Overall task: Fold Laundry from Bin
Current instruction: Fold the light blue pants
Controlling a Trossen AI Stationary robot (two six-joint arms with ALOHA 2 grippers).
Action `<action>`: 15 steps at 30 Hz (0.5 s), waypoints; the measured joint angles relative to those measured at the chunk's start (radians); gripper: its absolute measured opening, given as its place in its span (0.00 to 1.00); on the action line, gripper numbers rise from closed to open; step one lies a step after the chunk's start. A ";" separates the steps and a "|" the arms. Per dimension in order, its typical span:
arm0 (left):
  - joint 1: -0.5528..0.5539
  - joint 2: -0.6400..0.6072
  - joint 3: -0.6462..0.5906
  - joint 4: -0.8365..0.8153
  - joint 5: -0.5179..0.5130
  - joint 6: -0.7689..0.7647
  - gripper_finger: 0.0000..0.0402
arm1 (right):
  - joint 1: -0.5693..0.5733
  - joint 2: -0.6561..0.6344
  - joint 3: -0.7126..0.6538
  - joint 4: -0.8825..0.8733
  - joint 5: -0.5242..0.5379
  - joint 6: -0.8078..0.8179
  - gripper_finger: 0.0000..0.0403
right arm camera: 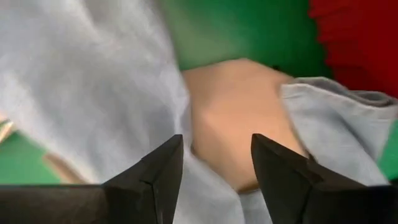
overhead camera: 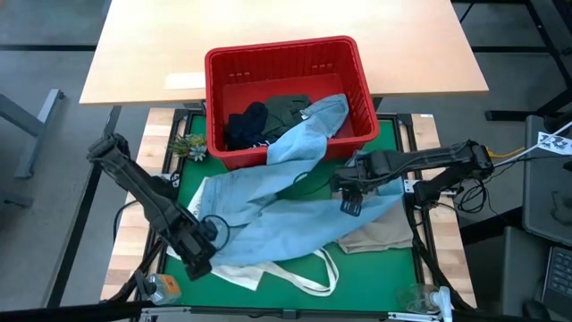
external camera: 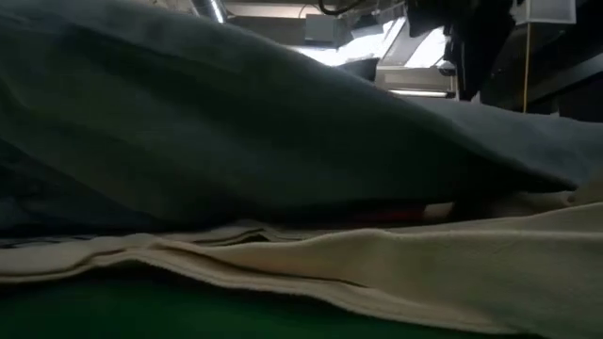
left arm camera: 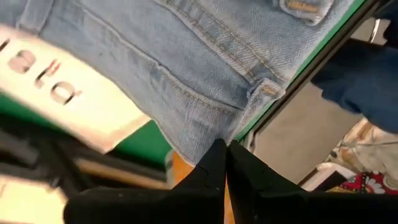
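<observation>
left hand (left arm camera: 226, 163) closed, right hand (right arm camera: 216, 163) spread.

dim low view, blurred wrist views

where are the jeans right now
In the high view the light blue jeans drape from the red bin across the green mat, over the white tote bag.

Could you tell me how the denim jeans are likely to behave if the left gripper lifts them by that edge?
The jeans would probably sag limply, since they lie rumpled. One leg still trails into the red bin, so it may drag. The left gripper, shut on their edge, likely holds firmly.
</observation>
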State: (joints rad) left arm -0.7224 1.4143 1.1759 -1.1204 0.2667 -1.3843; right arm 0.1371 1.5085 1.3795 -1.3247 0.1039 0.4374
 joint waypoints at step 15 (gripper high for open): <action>-0.150 -0.007 0.000 -0.024 0.181 -0.200 0.00 | 0.002 0.000 -0.001 0.002 -0.226 0.000 0.47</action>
State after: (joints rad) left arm -0.8724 1.4075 1.1759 -1.1446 0.4481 -1.5844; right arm 0.1387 1.5085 1.3788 -1.3232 -0.1217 0.4371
